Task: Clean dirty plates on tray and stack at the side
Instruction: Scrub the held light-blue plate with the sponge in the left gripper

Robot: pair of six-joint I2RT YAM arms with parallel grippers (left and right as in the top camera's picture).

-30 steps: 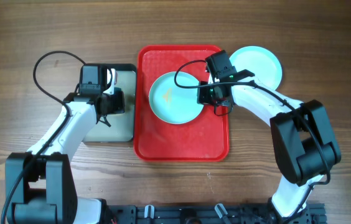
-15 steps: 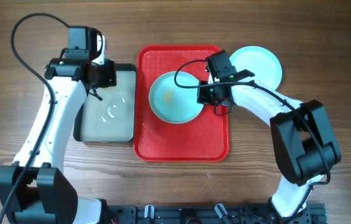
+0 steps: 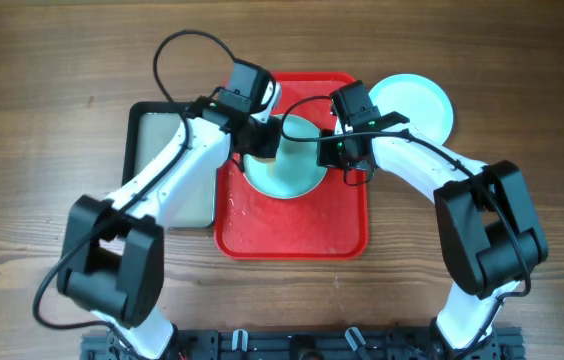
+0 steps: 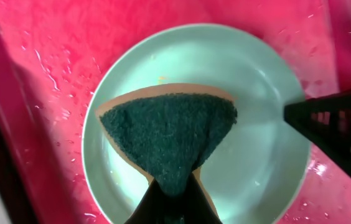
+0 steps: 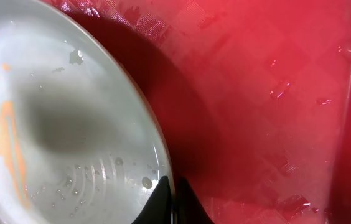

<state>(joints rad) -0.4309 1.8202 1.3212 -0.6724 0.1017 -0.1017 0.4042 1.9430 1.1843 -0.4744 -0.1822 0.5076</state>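
Observation:
A pale mint plate sits on the red tray. My right gripper is shut on its right rim. In the right wrist view the fingers pinch that rim and the plate is tipped up, with a shadow under it on the tray. An orange smear marks the plate's inside. My left gripper hangs over the plate's left part. In the left wrist view it is shut on a dark green sponge spread above the plate.
A second mint plate lies on the table right of the tray. A black-rimmed tray with a grey inside stands left of the red one. Water drops cover the red tray. Both arms cross over the tray's upper half.
My left arm has swung right from the black-rimmed tray to the red tray, bringing the sponge over the plate. The right arm and the plate have not moved.

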